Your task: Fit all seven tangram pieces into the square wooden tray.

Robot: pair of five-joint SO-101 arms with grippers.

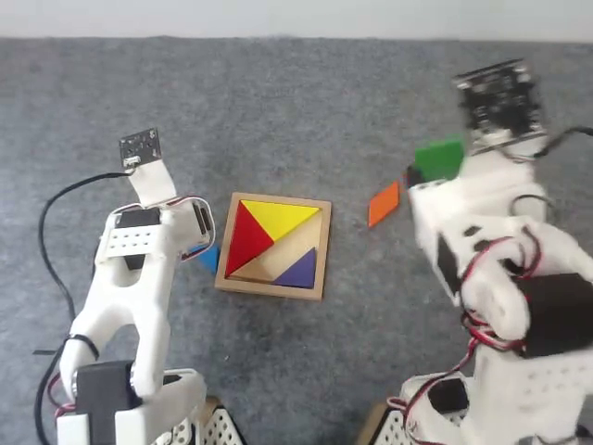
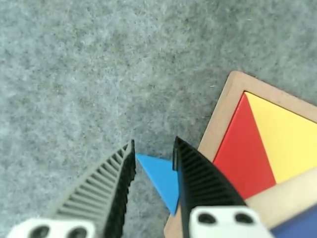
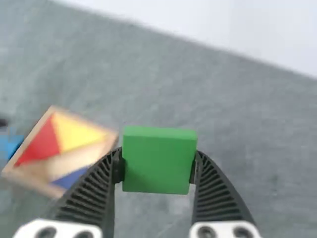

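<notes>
At the frame's centre the tray (image 1: 269,289) is part filled. At upper right a green square (image 1: 439,158) is clamped in the right fingers (image 3: 99,183) for transfer; the left fingers (image 2: 198,173) are spread astride a blue triangle (image 2: 161,173) beside the tray.

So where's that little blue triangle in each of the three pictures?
High view: blue triangle beside the wooden tray's left edge, partly under the left arm.
Left wrist view: blue triangle inside the open left gripper, by the tray's corner.
Right wrist view: blue triangle, blurred, beside the tray.
Shared landmark: the tray's red triangle.
</notes>
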